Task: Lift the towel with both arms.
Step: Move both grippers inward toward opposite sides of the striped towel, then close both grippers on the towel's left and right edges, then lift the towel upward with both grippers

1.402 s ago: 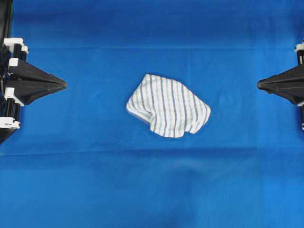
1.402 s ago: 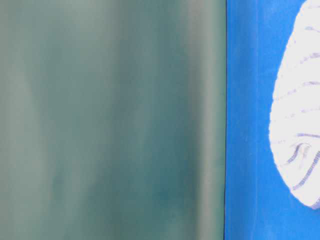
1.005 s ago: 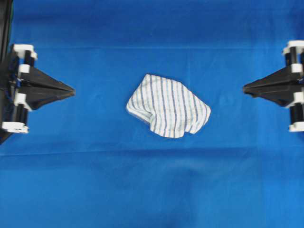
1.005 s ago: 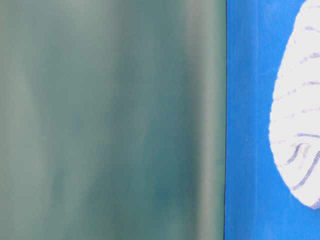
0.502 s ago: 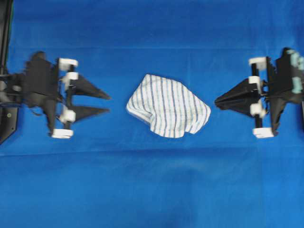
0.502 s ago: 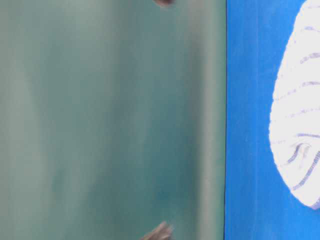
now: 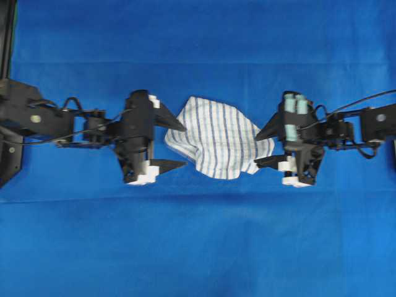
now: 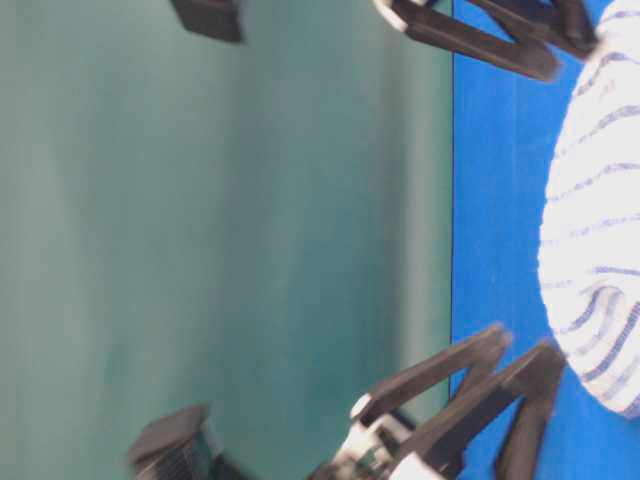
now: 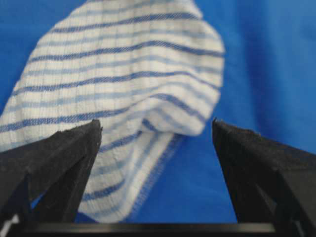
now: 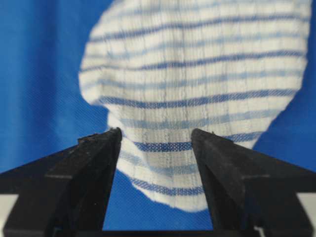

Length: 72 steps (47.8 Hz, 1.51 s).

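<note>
The towel (image 7: 218, 139), white with thin blue and grey stripes, lies crumpled in the middle of the blue sheet. My left gripper (image 7: 179, 146) stands open at the towel's left edge, its two black fingers straddling that edge. In the left wrist view the towel (image 9: 118, 89) fills the gap near the left finger (image 9: 59, 158). My right gripper (image 7: 265, 147) is open at the towel's right corner. In the right wrist view the towel's corner (image 10: 192, 98) lies between the spread fingers (image 10: 94, 163). Neither gripper grips the cloth.
A plain bright blue sheet (image 7: 198, 247) covers the whole table. In the table-level view a blurred green wall (image 8: 220, 240) fills the left, with black fingers (image 8: 470, 390) at the bottom and top beside the towel (image 8: 600, 230).
Both arms have swung in from the outer edges to the towel's two sides. Both grippers went from shut to open.
</note>
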### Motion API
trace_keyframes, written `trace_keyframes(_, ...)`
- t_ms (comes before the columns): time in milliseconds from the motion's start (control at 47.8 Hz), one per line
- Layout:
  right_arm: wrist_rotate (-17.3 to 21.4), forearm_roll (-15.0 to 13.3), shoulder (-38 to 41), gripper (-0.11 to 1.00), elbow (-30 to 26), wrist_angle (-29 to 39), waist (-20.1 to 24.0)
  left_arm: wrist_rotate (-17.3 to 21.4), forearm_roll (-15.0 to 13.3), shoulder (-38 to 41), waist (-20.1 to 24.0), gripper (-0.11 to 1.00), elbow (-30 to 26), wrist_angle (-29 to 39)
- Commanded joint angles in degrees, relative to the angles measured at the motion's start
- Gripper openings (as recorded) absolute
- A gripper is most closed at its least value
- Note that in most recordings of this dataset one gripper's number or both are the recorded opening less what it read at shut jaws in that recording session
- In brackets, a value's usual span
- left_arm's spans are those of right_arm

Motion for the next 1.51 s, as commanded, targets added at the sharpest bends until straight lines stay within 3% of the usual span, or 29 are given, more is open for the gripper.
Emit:
trace_keyframes(0,0.0,0.2,2.5,0.63,-2.0,-0.2,0.2,0.1,-0.1,2.8,0.7,0.88,-2.2,-1.4)
trace_keyframes(230,-0.1,0.2,7.7,0.63,-4.6,-0.3,0.1,0.1,-0.1,10.6,1.9,0.88,-4.7,-3.6)
trace_keyframes(440,-0.2,-0.1,8.1,0.58,-4.9,-0.3,0.0,0.9,-0.1,11.9,2.3,0.82,-6.2,-2.5)
trace_keyframes(502,-0.2,-0.1,8.0,0.51,-5.0,-0.1,0.0,1.1,-0.1,11.8,2.3,0.70,-6.1,-1.7)
trace_keyframes(649,-0.2,-0.1,7.5,0.10,-5.1,0.1,0.0,1.1,-0.1,11.4,2.3,0.25,-6.1,-0.3)
trace_keyframes(712,-0.1,-0.1,6.4,0.07,-5.1,0.6,0.0,1.0,-0.1,10.8,2.2,0.09,-6.0,0.3)
trace_keyframes(774,-0.1,0.0,5.0,0.07,-5.1,1.3,0.0,0.7,-0.1,9.6,2.3,0.01,-6.0,1.7)
trace_keyframes(1193,-0.4,-0.1,-12.1,0.07,-9.5,9.8,-1.0,-0.2,-0.3,-12.0,2.2,0.01,-7.1,18.2)
trace_keyframes(1486,-1.1,-2.1,-20.0,0.07,-16.5,17.1,-4.2,0.3,-0.3,-22.9,2.5,0.01,-9.1,24.0)
